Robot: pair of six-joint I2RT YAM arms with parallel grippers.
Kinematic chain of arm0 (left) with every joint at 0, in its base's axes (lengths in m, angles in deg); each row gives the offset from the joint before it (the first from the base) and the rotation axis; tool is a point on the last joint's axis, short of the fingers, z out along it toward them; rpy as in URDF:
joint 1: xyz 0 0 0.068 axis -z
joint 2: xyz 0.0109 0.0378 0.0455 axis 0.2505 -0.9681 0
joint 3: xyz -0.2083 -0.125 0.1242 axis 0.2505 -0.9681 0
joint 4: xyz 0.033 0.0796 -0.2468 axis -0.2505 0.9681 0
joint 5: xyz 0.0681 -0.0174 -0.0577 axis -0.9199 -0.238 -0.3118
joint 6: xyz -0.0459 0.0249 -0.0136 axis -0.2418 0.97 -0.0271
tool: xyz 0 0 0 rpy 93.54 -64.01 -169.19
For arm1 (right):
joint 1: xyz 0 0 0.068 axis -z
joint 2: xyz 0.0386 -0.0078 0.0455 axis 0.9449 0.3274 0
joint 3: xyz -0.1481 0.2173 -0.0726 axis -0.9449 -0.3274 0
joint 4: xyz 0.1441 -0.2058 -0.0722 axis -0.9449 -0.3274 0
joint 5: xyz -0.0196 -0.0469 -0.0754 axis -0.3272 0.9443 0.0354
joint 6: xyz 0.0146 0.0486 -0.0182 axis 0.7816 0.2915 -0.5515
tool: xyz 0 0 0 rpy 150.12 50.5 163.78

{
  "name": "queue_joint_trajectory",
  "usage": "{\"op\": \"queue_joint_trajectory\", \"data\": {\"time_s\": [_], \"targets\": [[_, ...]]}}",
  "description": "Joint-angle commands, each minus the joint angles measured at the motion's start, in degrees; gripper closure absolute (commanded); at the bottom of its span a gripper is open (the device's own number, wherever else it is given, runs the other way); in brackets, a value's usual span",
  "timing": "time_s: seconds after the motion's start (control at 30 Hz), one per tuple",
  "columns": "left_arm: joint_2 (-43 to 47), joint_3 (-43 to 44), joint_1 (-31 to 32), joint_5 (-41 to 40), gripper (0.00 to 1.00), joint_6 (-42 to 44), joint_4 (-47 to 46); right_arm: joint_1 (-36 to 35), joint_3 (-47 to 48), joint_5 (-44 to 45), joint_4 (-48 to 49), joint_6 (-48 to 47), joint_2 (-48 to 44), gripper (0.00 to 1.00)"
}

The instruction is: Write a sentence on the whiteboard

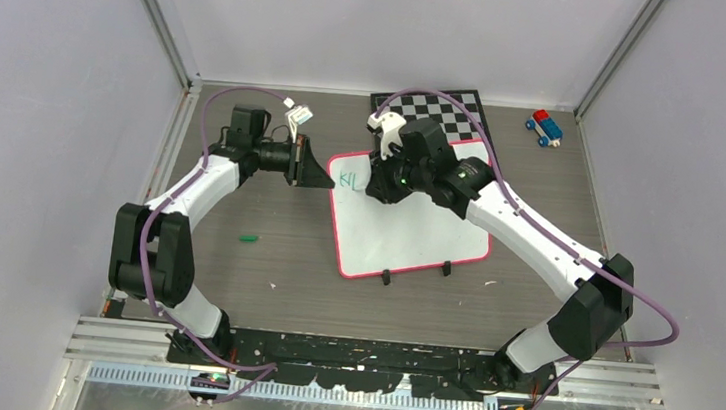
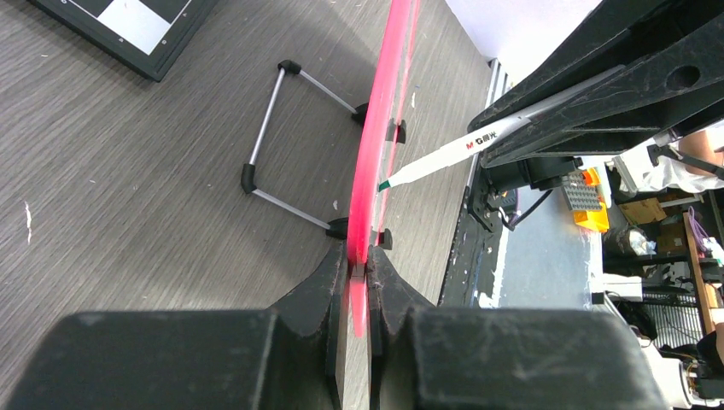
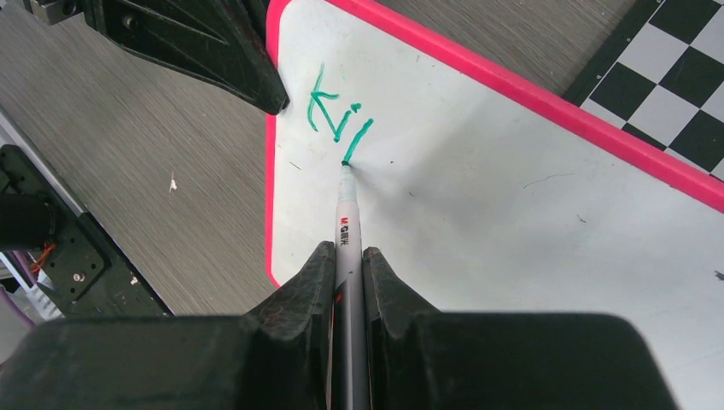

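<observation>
The pink-framed white whiteboard [image 1: 417, 232] is sitting on the grey wood worktop [image 1: 272, 277], the black-and-white chequered board [image 1: 459, 109] behind it. The left claw [image 2: 359, 265] is pinching its left edge; the white marker [image 3: 346, 218] in the right claw [image 3: 346, 252] is touching it at the green lettering [image 3: 337, 115].

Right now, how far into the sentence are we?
Done: green lettering "Ki" plus one more stroke on the whiteboard, in the corner by the left gripper. In hand: right gripper shut on the marker, tip touching that stroke's end; left gripper clamps the pink frame. Left: nearly everything; the rest of the board looks blank.
</observation>
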Motion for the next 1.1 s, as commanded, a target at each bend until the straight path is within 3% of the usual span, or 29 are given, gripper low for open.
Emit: {"op": "queue_joint_trajectory", "data": {"time_s": [0.0,0.5,1.07], "targets": [[0.28,1.12,0.79,2.42,1.0,-0.25,1.2,0.12,2.14,2.88,2.29,-0.68,-0.43,1.0],[0.35,1.0,0.79,2.42,1.0,-0.14,1.24,2.14,5.24,4.29,2.21,-1.08,0.51,1.0],[0.13,1.03,0.79,2.11,1.0,-0.08,1.27,2.47,-0.81,3.02,1.43,-0.21,-2.8,1.0]]}}
